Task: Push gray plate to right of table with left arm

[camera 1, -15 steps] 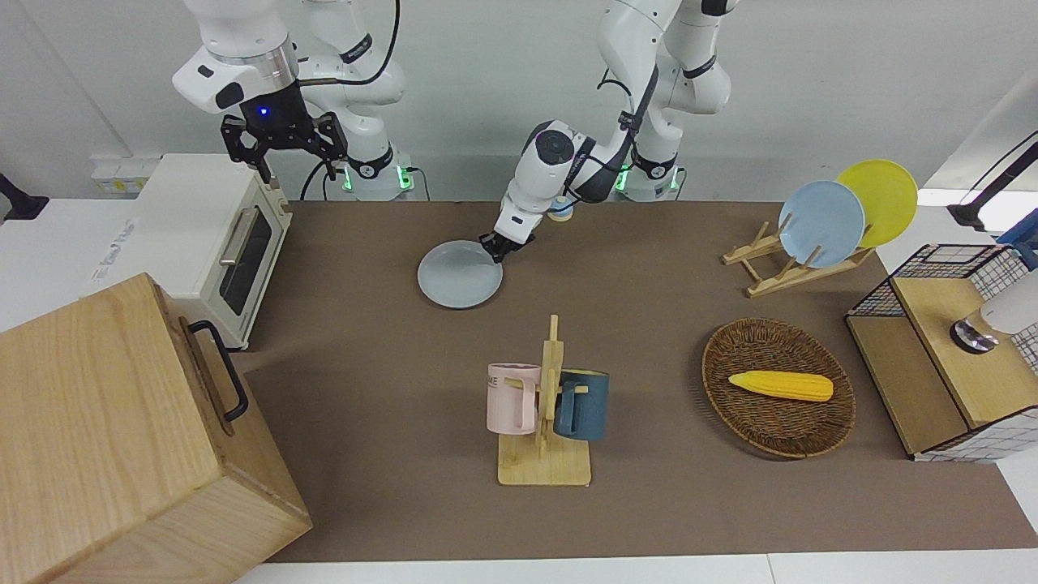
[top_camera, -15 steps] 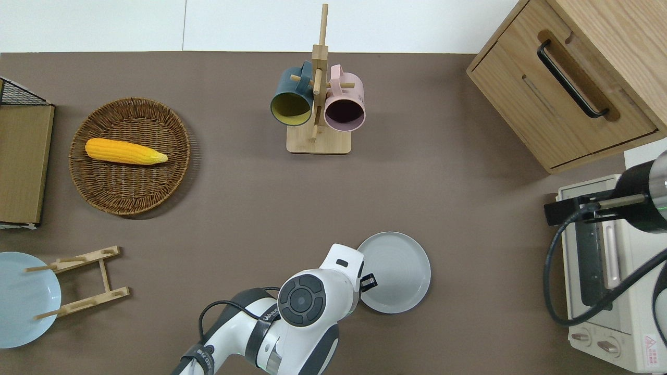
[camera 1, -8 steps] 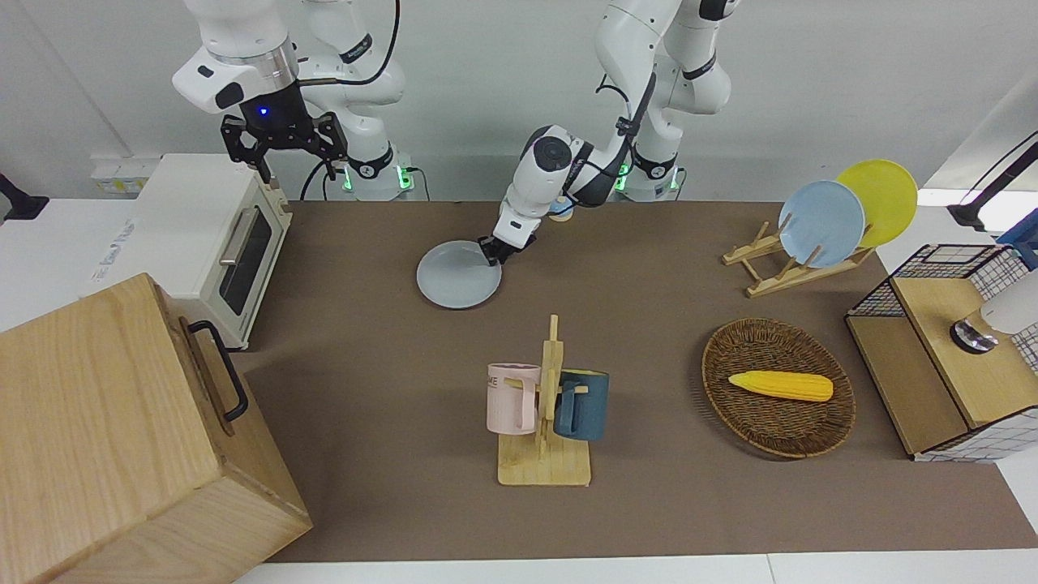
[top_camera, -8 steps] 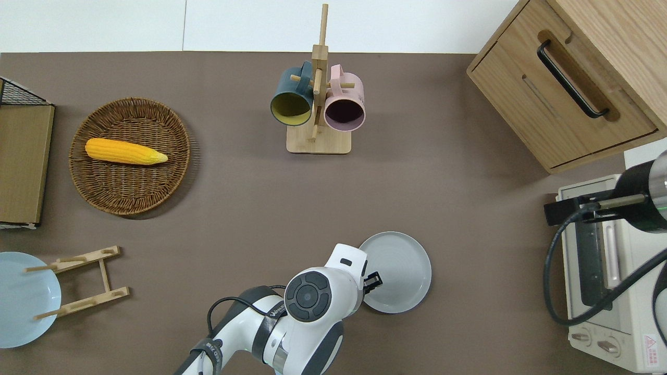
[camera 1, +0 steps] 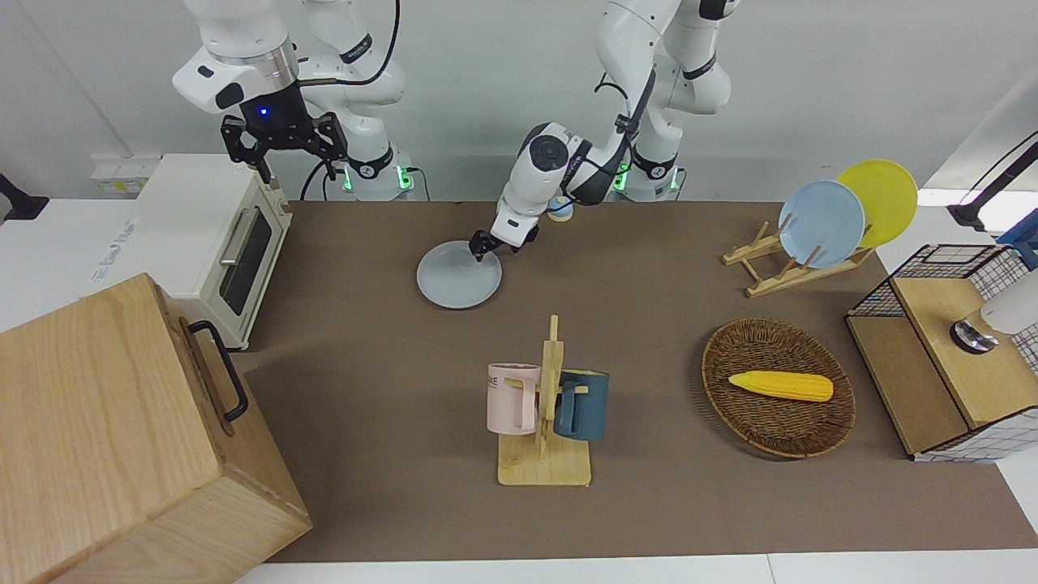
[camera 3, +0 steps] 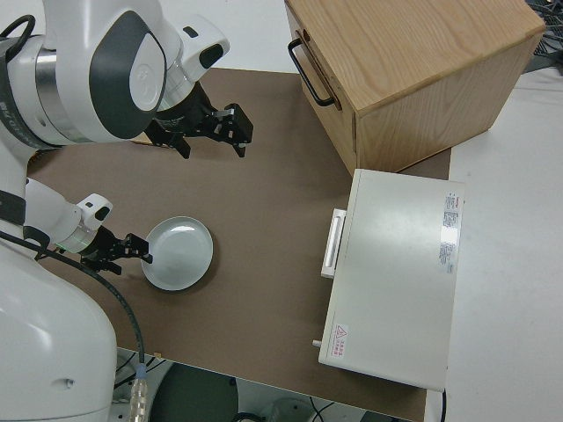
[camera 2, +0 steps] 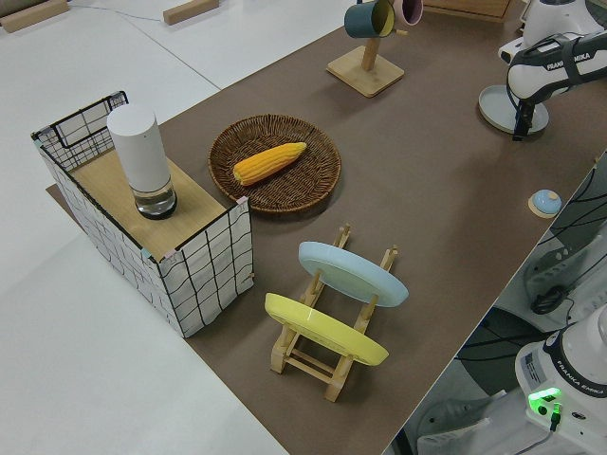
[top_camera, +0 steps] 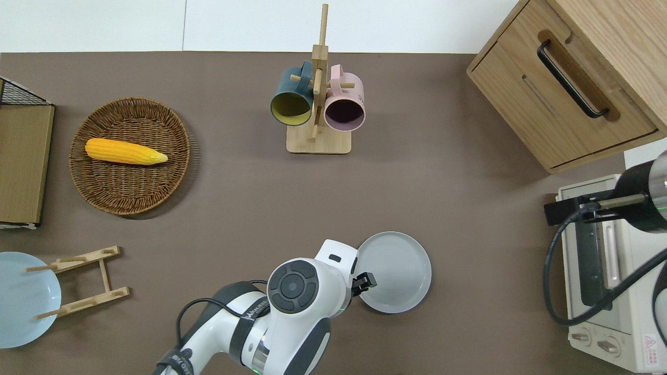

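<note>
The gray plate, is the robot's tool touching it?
Cannot tell. In the overhead view the left tool overlaps the gray plate's rim, but no view shows contact or a gap.

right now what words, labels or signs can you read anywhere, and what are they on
"FRANKA EMIKA" on the left arm; the same brand shows partly on a base link near the table edge.
Red triangle warning sign on the toaster oven; the print of the long label on its top is too small to read.
Lettering on the pink mug: too blurred to read.
</note>
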